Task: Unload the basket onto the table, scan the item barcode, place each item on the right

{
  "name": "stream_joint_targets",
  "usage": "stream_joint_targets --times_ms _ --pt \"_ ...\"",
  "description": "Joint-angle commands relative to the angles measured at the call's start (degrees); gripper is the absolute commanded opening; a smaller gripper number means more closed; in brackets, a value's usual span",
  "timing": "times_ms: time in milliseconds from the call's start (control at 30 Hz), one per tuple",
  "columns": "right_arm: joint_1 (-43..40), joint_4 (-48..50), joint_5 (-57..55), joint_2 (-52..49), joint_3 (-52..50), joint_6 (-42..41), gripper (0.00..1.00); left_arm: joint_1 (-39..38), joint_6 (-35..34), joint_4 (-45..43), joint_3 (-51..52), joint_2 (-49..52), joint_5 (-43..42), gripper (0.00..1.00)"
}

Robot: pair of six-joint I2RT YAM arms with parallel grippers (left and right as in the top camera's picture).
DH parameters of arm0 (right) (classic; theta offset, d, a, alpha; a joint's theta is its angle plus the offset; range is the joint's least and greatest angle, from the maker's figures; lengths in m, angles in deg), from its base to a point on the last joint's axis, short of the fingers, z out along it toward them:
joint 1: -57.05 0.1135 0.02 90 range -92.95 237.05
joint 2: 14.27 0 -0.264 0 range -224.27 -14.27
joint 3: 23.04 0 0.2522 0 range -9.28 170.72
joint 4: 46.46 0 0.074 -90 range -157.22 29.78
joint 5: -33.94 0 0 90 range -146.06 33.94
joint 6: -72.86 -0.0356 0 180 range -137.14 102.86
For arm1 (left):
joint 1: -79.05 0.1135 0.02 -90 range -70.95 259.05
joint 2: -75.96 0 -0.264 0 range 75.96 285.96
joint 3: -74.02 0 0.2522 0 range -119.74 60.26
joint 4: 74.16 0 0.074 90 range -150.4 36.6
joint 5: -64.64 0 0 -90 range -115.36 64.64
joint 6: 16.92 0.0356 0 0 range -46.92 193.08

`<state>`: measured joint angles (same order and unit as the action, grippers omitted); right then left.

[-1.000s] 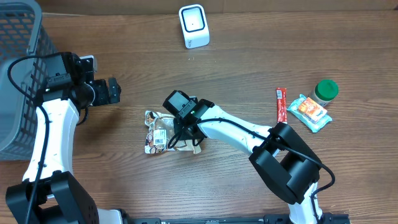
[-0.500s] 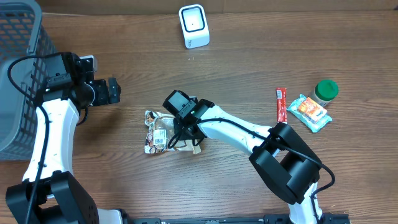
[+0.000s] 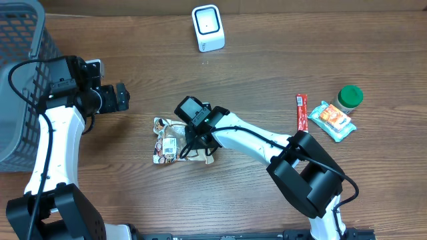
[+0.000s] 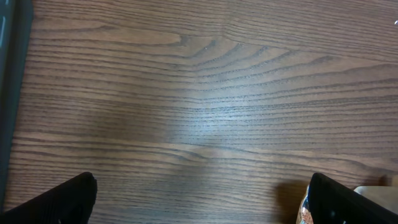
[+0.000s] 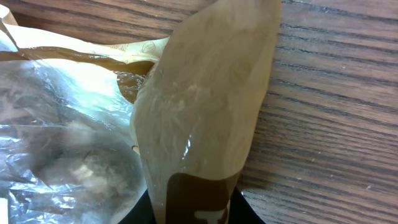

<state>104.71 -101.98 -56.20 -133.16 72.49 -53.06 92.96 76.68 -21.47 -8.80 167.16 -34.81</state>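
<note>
Left gripper hangs spread wide and empty over the table. Right of it, the brown snack pouch lies mid-table, nudged slightly leftward since a second ago; its white barcode label is too small to read. Right gripper pinches the pouch's right side.

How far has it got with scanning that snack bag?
Done: the right gripper is shut on the snack pouch, pinching its edge. In hand: the pouch is mid-table, well short of the white scanner. Left: carry it there and show the barcode. The left gripper hangs open, empty.
</note>
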Motion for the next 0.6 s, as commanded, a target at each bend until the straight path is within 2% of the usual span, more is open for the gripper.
stream_joint_targets --times_ms 0,267,567 --pt "-1.86 -2.38 -0.59 -1.46 1.44 0.35 0.04 -0.11 0.70 -0.20 -0.81 0.31 -0.48 1.00" --pt "-5.75 -6.47 0.44 2.58 2.67 0.35 0.04 -0.11 0.70 -0.20 -0.81 0.31 -0.48 1.00" --pt "-6.27 -7.52 2.21 5.22 2.67 0.35 0.04 -0.11 0.70 -0.20 -0.81 0.31 -0.48 1.00"
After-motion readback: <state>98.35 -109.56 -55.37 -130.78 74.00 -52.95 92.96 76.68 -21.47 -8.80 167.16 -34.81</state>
